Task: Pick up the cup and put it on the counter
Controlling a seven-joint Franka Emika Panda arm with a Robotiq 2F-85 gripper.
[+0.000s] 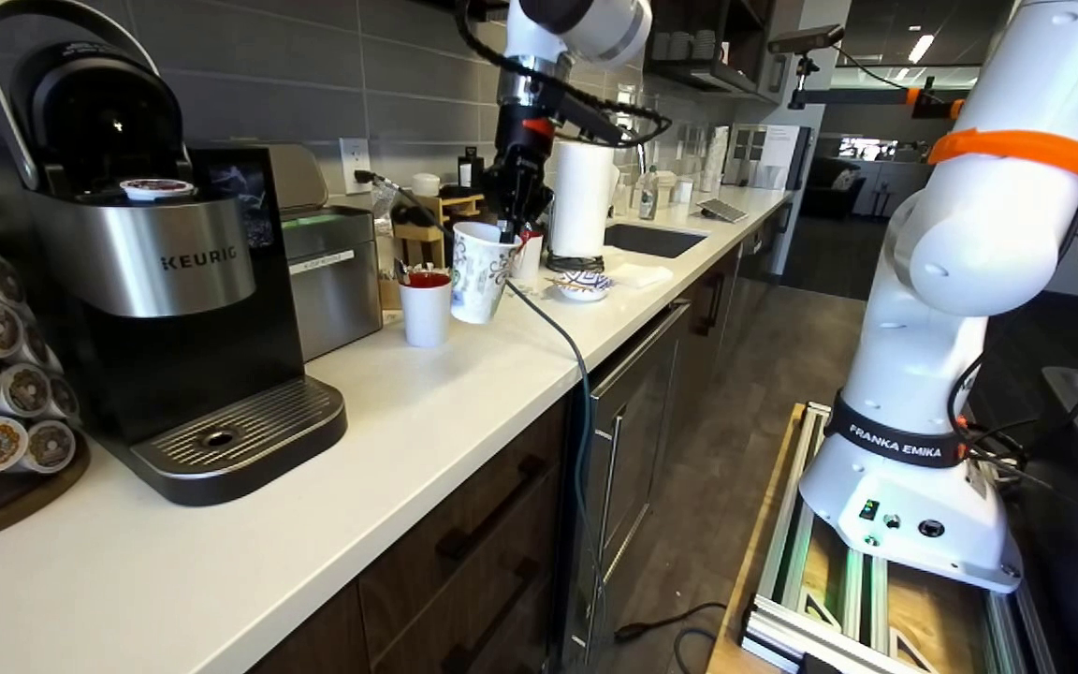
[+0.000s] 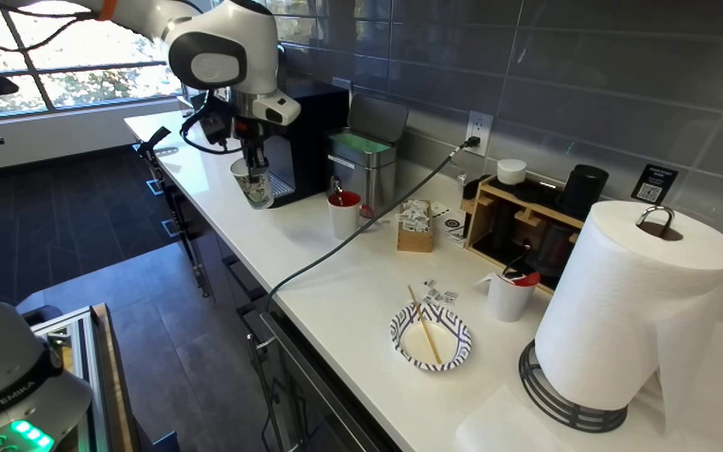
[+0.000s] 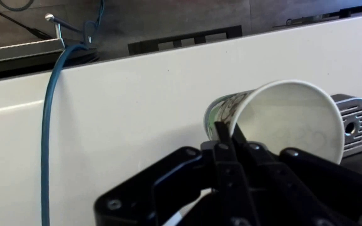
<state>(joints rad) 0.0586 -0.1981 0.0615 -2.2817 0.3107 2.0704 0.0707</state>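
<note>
The cup is a slightly tapered white paper cup with a brown and green print. It also shows in an exterior view and in the wrist view, where I look into its open mouth. My gripper is shut on the cup's rim, one fingertip inside and one outside, as the wrist view shows. The cup hangs tilted and appears to be above the off-white counter, whose surface fills much of the wrist view.
A coffee machine and a metal bin stand along the wall. Two white cups with red insides, one near the bin and one near the paper-towel roll, hold utensils. A cable crosses the counter. A patterned bowl sits near it.
</note>
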